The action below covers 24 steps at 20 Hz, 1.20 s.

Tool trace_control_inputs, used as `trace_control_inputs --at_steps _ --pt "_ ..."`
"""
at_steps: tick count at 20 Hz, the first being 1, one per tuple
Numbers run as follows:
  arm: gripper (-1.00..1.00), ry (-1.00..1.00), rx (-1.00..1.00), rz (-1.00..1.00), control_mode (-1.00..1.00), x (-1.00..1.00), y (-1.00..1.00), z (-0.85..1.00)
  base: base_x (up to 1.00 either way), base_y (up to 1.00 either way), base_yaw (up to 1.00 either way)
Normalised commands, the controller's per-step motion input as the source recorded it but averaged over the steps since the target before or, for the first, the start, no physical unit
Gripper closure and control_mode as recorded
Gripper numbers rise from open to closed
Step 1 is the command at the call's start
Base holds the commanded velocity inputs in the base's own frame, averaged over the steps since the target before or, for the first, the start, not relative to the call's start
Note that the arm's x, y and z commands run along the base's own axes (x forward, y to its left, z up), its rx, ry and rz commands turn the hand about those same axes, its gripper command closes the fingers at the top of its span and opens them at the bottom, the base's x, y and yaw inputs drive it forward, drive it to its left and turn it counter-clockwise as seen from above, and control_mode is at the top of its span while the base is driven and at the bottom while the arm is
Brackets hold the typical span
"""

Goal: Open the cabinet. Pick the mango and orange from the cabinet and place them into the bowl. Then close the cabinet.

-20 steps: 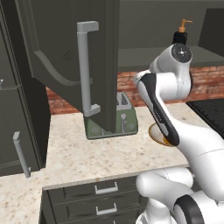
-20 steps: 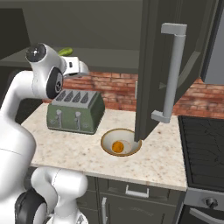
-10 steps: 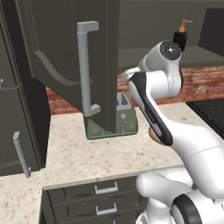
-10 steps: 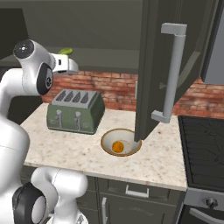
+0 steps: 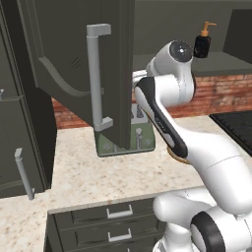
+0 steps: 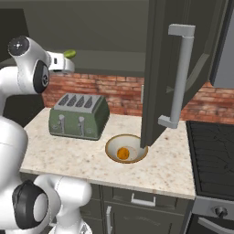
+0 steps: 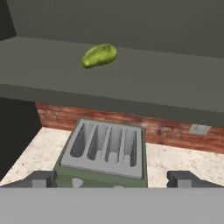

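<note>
The cabinet (image 6: 161, 68) is open, its right door swung out with a long silver handle (image 6: 181, 77). The green-yellow mango (image 7: 99, 55) lies on the cabinet's lower shelf (image 7: 157, 87); it also shows in the right base view as the mango (image 6: 70, 53), just above my hand. My gripper (image 7: 112, 179) is open and empty, held level in front of the shelf edge, below and short of the mango. On the counter, the bowl (image 6: 112, 142) holds the orange (image 6: 122, 153).
A green four-slot toaster (image 6: 80, 116) stands on the counter right under my hand. The open left door (image 5: 115, 64) juts out over the counter. A soap dispenser (image 5: 202, 43) sits on the shelf. A stove (image 6: 212, 151) borders the counter on the right.
The arm has swung left along the shelf front, carrying the hand to under the mango. The jaws stayed open. The orange lies in the bowl as before.
</note>
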Motion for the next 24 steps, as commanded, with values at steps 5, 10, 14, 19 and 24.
trace_control_inputs --at_steps 5,10,14,19,24 --pt "-1.00 0.00 0.05 0.00 -1.00 0.12 0.21 0.16 0.00 0.00 0.00" --pt "-1.00 0.00 0.05 0.00 -1.00 0.17 0.12 0.11 0.00 0.00 0.00" --pt "-1.00 0.00 0.04 0.00 -1.00 0.32 0.09 0.02 0.00 0.00 0.00" --pt "-1.00 0.00 0.04 -0.04 -1.00 0.42 0.07 0.00 0.00 0.00 0.00" --pt "-1.00 0.00 0.03 -0.05 -1.00 0.38 0.09 0.00 0.00 0.00 0.00"
